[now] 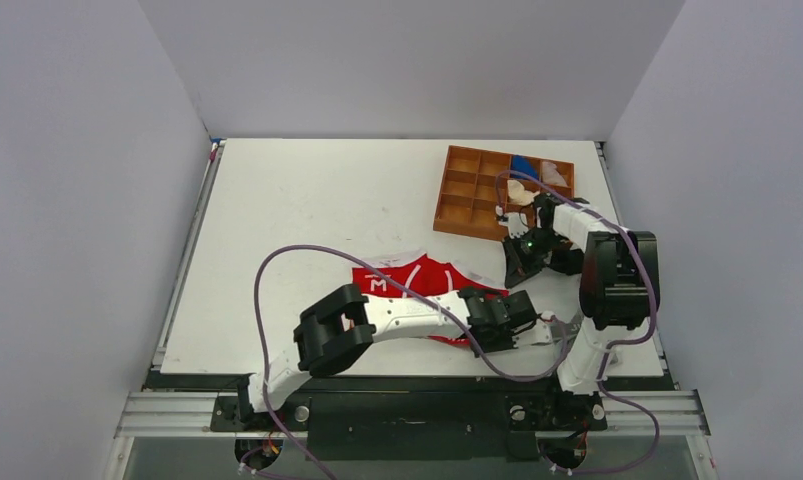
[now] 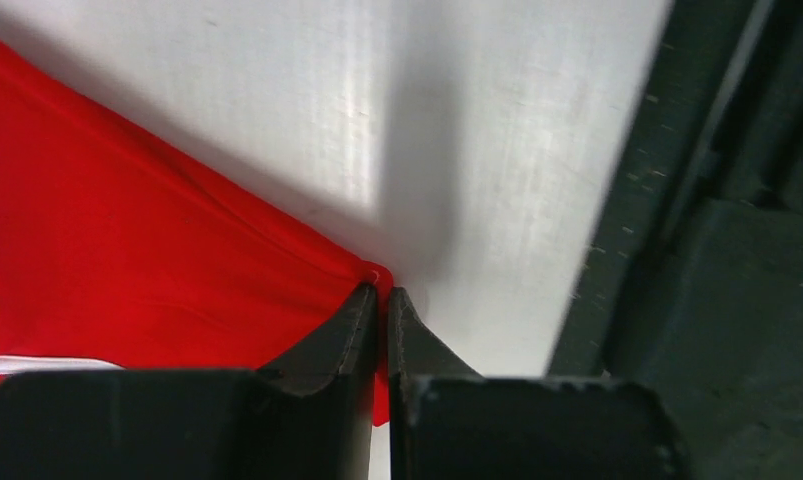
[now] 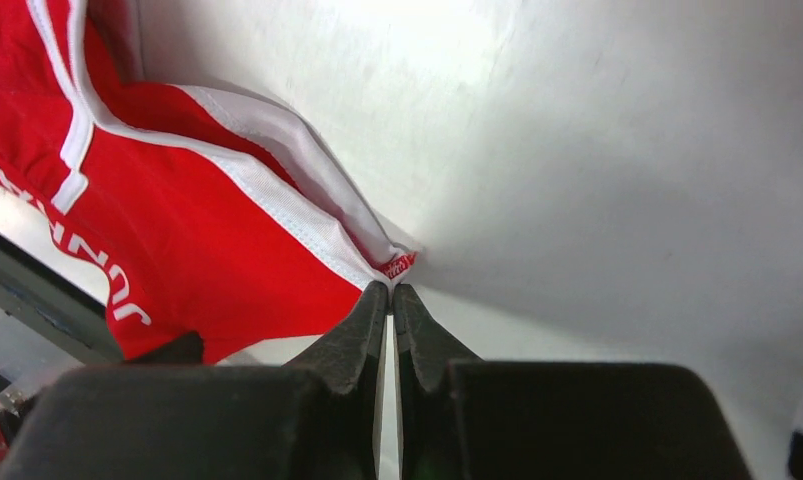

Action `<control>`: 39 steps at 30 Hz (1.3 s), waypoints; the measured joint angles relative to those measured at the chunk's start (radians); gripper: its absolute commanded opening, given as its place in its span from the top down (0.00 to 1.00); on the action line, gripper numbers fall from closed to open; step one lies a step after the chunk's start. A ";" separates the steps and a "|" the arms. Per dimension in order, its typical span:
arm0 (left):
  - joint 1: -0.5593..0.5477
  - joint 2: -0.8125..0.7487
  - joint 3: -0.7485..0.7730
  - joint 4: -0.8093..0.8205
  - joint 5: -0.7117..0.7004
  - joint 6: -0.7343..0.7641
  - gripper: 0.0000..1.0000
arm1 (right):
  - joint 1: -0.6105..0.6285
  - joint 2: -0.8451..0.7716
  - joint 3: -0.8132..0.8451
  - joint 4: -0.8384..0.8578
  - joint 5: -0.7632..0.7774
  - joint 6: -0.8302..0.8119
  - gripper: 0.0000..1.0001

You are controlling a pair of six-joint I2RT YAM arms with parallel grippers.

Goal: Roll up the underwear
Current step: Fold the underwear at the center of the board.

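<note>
The underwear (image 1: 422,275) lay spread near the table's (image 1: 307,200) front edge, right of the middle. The left gripper (image 2: 380,292) was pinched tight on a red hem corner. The right gripper (image 3: 390,290) had a white-trimmed corner, but only by its very tip. I reckoned that corner might slip free once lifted, and uneven pulling would leave a skewed, loose roll or drag cloth off the edge.

White table (image 1: 327,200): red underwear (image 1: 422,275), wooden tray (image 1: 467,185).
</note>
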 measured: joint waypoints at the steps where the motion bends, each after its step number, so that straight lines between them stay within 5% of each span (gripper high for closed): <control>1: -0.004 -0.021 -0.028 0.010 0.022 -0.005 1.00 | -0.005 -0.018 -0.017 -0.008 0.001 -0.009 1.00; 11: -0.010 -0.335 -0.401 0.169 0.175 0.021 0.95 | 0.008 -0.113 -0.092 -0.123 -0.038 -0.081 1.00; 17: 0.043 -0.464 -0.516 0.204 0.279 0.030 1.00 | 0.086 -0.114 -0.064 -0.178 -0.077 -0.099 1.00; 39: 0.382 -0.622 -0.653 0.334 0.785 -0.075 0.91 | 0.280 -0.011 0.534 -0.366 -0.187 -0.058 1.00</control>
